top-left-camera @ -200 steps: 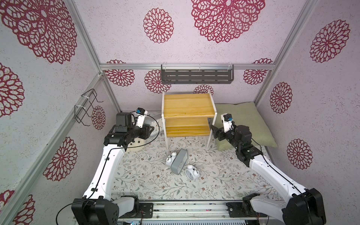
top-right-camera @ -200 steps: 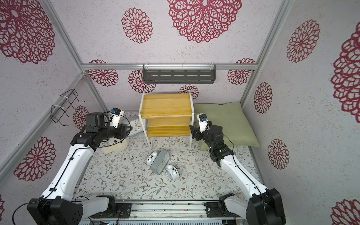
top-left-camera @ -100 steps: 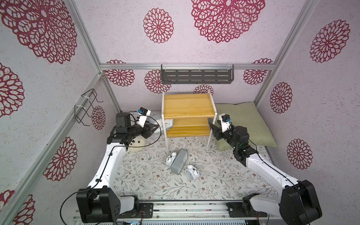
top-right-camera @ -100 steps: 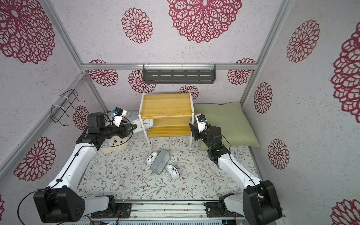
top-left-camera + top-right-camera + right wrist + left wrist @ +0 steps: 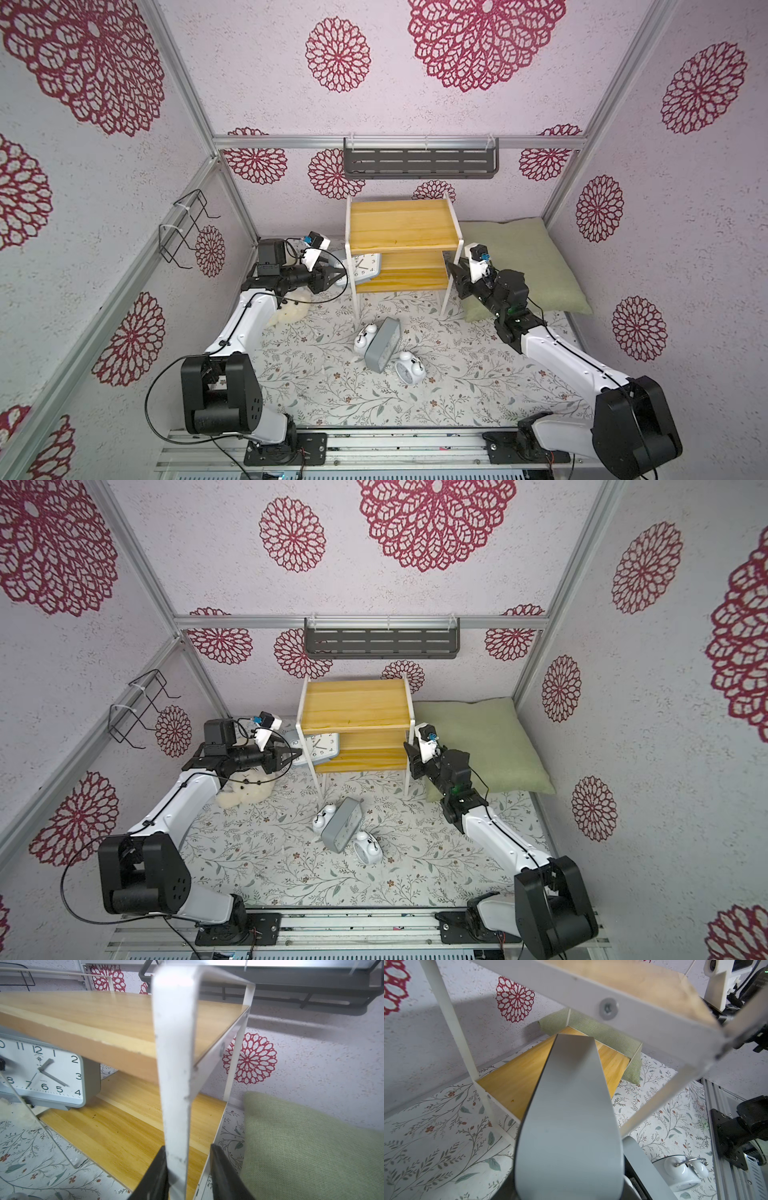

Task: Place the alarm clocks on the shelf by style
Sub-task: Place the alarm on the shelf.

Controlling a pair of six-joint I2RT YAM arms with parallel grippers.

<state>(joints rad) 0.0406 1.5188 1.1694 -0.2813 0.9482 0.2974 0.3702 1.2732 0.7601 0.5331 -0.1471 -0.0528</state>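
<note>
The shelf (image 5: pixel 399 224) (image 5: pixel 353 704) stands at the back, its top board bare. My left gripper (image 5: pixel 338 274) (image 5: pixel 297 754) is shut on a grey alarm clock (image 5: pixel 365 266) (image 5: pixel 47 1072), upright and partly inside the lower tier from the left side. In the left wrist view this clock's grey body (image 5: pixel 566 1126) hides the fingers. My right gripper (image 5: pixel 451 268) (image 5: pixel 187 1147) straddles the shelf's front right leg (image 5: pixel 174 1064); one finger touches it, with a gap at the other. On the floor lie another grey clock (image 5: pixel 382 345) and two white twin-bell clocks (image 5: pixel 365 336) (image 5: pixel 409 365).
A green pillow (image 5: pixel 523 257) lies right of the shelf, under my right arm. A cream plush toy (image 5: pixel 245 793) sits below my left arm. A dark grey slotted rack (image 5: pixel 419 162) hangs on the back wall and a black wire rack (image 5: pixel 183 232) on the left wall.
My left gripper has carried the grey clock rightwards into the shelf's lower tier. My right gripper has stayed at the front right leg and its jaws have narrowed around it.
</note>
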